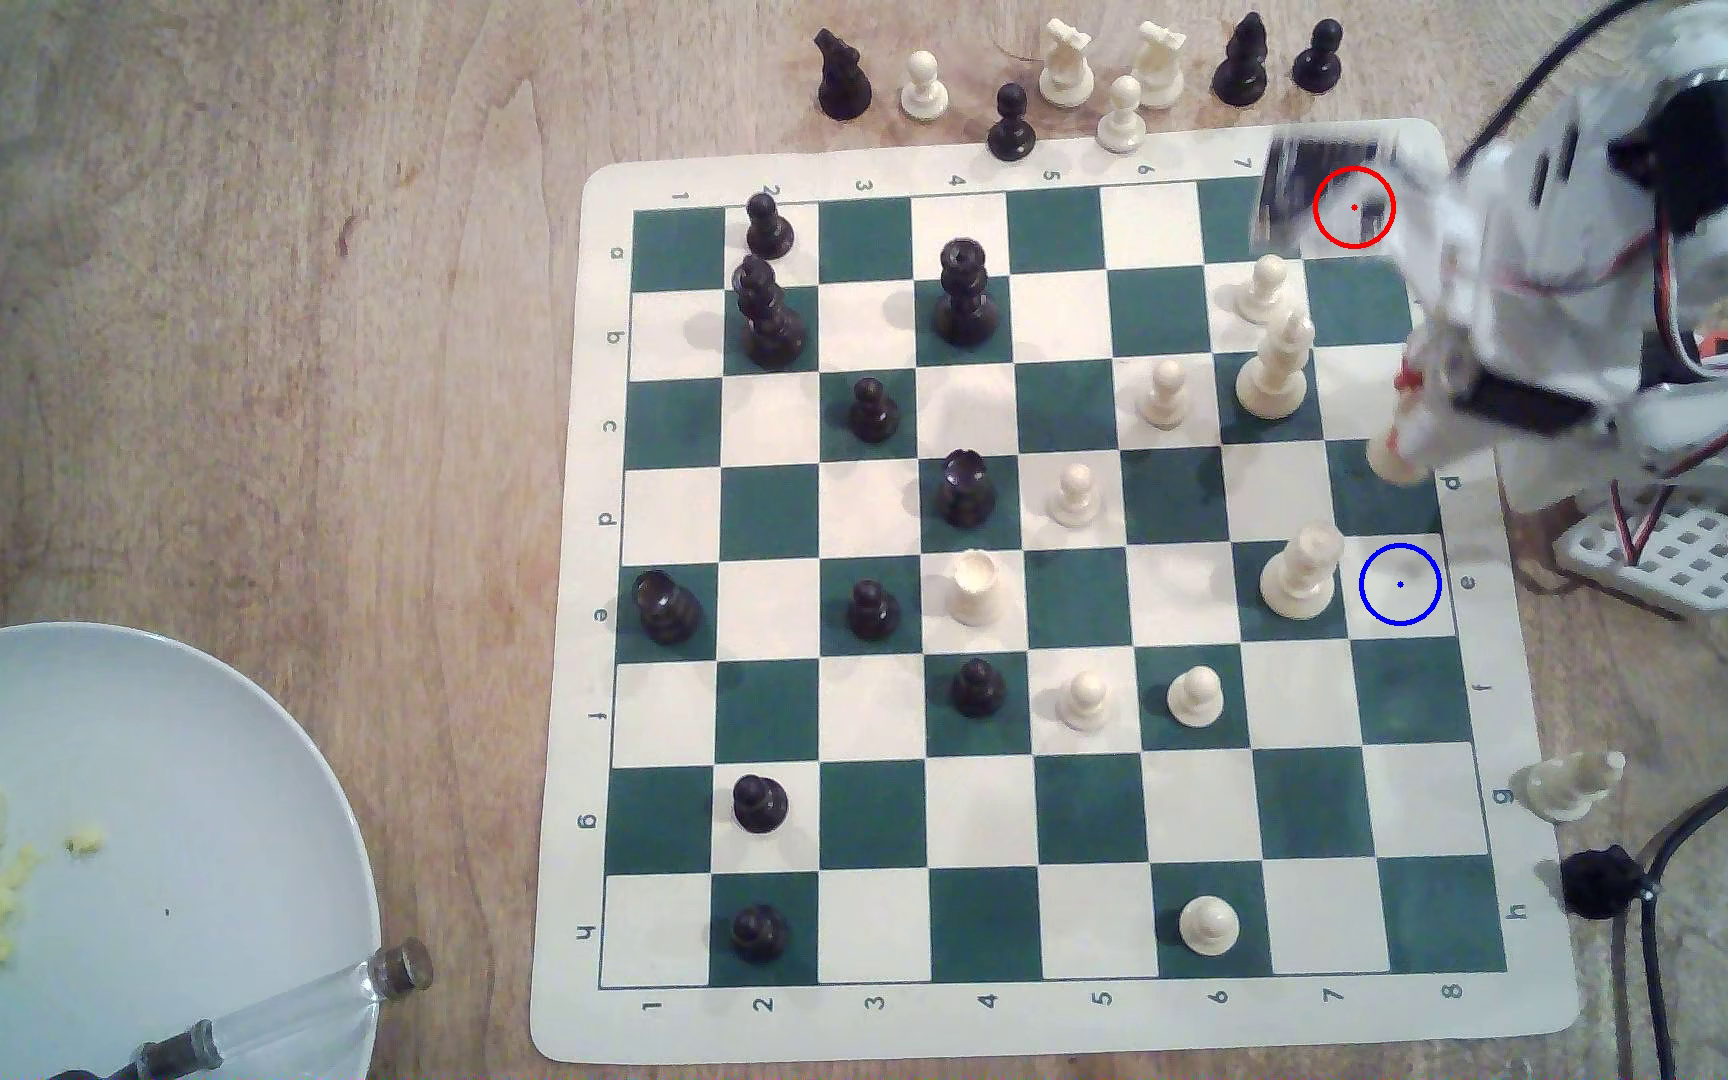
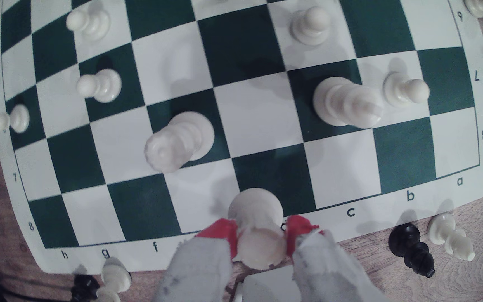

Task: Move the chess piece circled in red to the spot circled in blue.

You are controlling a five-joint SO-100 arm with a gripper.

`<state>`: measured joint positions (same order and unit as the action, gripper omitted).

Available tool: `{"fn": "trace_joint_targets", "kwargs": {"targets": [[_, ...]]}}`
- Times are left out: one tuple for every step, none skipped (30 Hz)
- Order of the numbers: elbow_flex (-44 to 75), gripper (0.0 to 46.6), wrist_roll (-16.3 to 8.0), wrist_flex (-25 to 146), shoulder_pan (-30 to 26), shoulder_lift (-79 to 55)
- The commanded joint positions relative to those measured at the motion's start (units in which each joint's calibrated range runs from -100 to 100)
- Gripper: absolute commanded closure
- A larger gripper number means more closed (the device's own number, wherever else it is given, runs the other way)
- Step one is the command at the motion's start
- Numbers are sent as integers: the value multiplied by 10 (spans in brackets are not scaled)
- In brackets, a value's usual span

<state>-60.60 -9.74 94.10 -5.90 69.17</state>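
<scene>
Cream-white plastic, short, with a round flared base: that was the chess piece circled in red (image 2: 256, 229), and it sat pinched between the red-tipped fingers (image 2: 225, 233) of the white gripper (image 2: 262, 236), which were closed on its narrow upper part. So the pick-up looked done.

In the exterior view the piece (image 1: 1395, 457) hung under the arm near the board's right edge, over the dark green square in row d, well away from the red ring up in the corner, which was partly covered by a blurred bit of the arm. Whether the base was touching the green-and-cream chessboard mat (image 1: 1078, 1038) or just above it was hard to call from either view.

What was left, by the look of it: carry it one row further to the spot circled in blue (image 1: 1399, 585), the cream square in row e at that same edge, lower it and let go. That square was free, but a tall cream-white piece with a tiered crown (image 1: 1301, 576) stood on the square just beside it, so that seemed the one thing to knock over on the way down.
</scene>
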Motion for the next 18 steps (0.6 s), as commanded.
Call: {"fn": "trace_joint_targets", "kwargs": {"targets": [[4,464,-1,-20,-66,-55],[0,464,-2,-29,-77,-63],[-5,464,-2,-47,-101,-75],[-5,464,-2,-53,-110,-80],[-6,464,-2,-60,-118,-85],[-7,464,-3,-66,-125,-89],[-8,464,-3,-73,-128,-91],[-12,464,-2,-88,-132,-92],[-16,464,0,-97,-133,-93],[-20,464,0,-102,-134,-97],[-28,464,0,-115,-135,-101],[-36,464,0,-124,-135,-103],[-41,464,0,-129,-136,-103],[-47,464,0,-134,-136,-103],[-50,464,0,-136,-136,-103],[-54,464,0,-137,-136,-103],[-56,464,0,-138,-136,-103],[-57,464,0,-138,-136,-103]]}}
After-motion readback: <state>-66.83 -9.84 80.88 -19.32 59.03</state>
